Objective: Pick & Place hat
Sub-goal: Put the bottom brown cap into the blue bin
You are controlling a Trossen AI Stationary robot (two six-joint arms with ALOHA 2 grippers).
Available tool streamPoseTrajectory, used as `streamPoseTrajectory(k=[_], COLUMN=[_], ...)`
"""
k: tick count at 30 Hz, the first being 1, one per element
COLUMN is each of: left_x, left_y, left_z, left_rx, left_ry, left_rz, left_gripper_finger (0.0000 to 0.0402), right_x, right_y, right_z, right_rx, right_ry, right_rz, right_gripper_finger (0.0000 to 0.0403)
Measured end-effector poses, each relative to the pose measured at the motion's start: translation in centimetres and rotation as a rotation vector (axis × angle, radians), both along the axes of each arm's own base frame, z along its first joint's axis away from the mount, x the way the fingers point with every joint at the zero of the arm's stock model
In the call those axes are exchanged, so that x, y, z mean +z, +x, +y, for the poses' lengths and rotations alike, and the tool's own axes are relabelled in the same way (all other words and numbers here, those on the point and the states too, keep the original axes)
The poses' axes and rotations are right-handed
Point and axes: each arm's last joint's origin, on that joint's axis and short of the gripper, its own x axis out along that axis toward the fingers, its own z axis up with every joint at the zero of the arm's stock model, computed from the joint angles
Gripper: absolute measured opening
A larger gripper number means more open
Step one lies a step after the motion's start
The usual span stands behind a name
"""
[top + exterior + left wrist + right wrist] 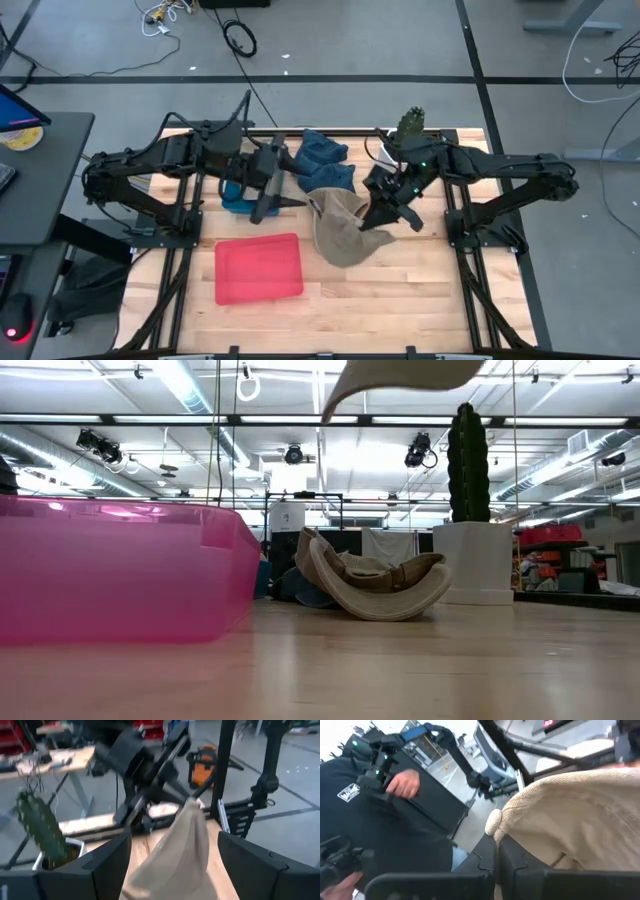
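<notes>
A tan ribbed hat (340, 235) hangs lifted from my right gripper (380, 218), which is shut on it. The low view shows only its rim (400, 372), at the picture's top. My left gripper (298, 203) is open at the hat's left side. In its wrist view the fingers (100, 865) stand on either side of the hanging hat (182, 845) with gaps showing. A second tan hat (375, 585) lies on the table in the low view. Blue hats (325, 160) lie farther back. My right gripper (497, 855) pinches the tan hat between its two fingers, close to the crown's top button (493, 821). The fingers hide the place of contact itself. The hat is lifted clear of the table and hangs slack below the gripper toward the left arm.
A pink tray (258, 268) sits near the table's near-left part, large in the low view (110, 570). A potted cactus (410, 125) stands at the far edge behind the right arm. A person in dark clothing (395, 820) is beyond the table.
</notes>
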Motion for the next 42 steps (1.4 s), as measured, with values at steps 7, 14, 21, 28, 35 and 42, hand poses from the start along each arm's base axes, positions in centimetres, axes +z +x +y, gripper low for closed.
streamPoseTrajectory(k=[7,14,21,28,35,42], left_x=[-0.2,-2.5,-4.2,-4.4,-4.6,-4.8], left_y=[1.8,4.6,6.7,7.5,7.6,7.7], left_z=[0.0,0.0,0.4,0.6,0.5,0.7], left_rx=[-0.058,-0.15,-0.213,-0.231,-0.267,-0.26], left_ry=[0.094,0.107,0.086,0.084,0.068,0.064], left_rz=[-0.075,-0.01,0.02,-0.01,-0.003,0.013], left_gripper_finger=[0.0302,0.0302,0.0302,0.0302,0.0284,0.0207], right_x=[-0.1,0.0,-0.2,-0.3,-0.4,-0.8], right_y=[1.7,1.9,2.0,2.0,2.1,2.5], right_z=[-1.0,-1.8,-1.9,-1.9,-2.0,-2.0], right_rx=[-0.003,-0.017,-0.023,-0.024,-0.027,-0.029], right_ry=[0.002,0.005,0.015,0.018,0.018,0.022], right_rz=[-0.079,-0.101,-0.084,-0.075,-0.071,-0.048], right_gripper_finger=[0.0,0.0,0.0,0.0,0.0,0.0])
